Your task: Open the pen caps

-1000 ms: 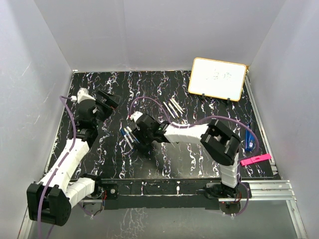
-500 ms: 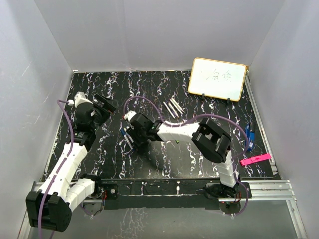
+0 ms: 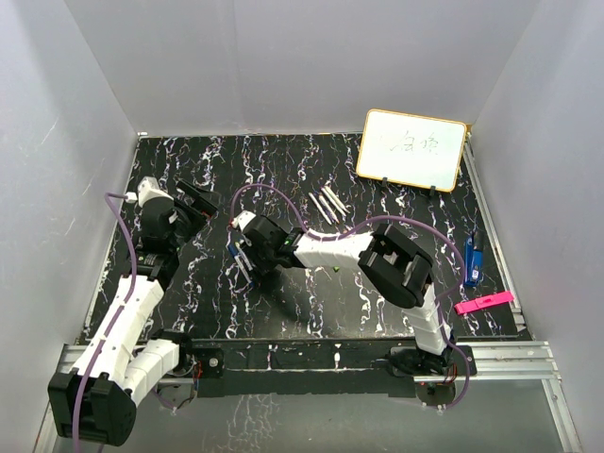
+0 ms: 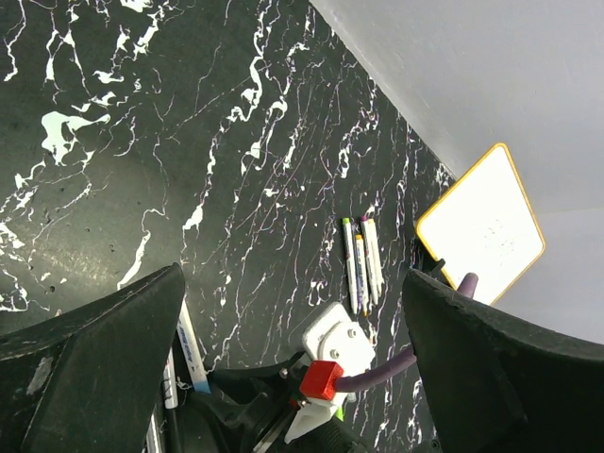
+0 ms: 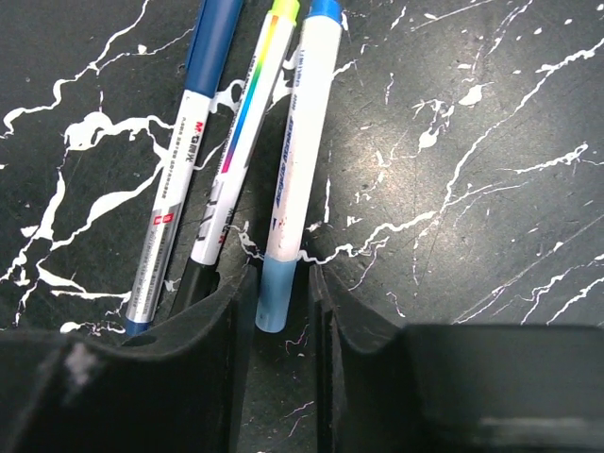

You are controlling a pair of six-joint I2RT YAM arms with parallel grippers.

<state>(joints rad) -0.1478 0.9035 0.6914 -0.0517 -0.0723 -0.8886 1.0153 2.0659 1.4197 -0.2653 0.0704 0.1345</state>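
Note:
In the right wrist view three pens lie side by side: a white pen point(image 5: 294, 142) with a light blue cap point(image 5: 276, 300), a rainbow-striped pen point(image 5: 236, 142) with a black cap, and a blue-capped pen point(image 5: 179, 179). My right gripper point(image 5: 276, 276) is low over the table, its fingers point(image 5: 226, 311) standing on either side of the light blue cap with narrow gaps. From above it point(image 3: 249, 249) sits over these pens point(image 3: 238, 262). My left gripper point(image 3: 193, 202) is open wide and empty, raised to the left, looking down on the right wrist point(image 4: 335, 354).
Four more pens point(image 3: 327, 203) lie at the table's middle back, also showing in the left wrist view point(image 4: 363, 264). A whiteboard point(image 3: 411, 148) stands at the back right. A blue chunky object point(image 3: 471, 261) and a pink clip point(image 3: 484, 303) lie at the right edge.
My right gripper has moved left and down onto the three pens. My left gripper has shifted slightly left and nearer, still open.

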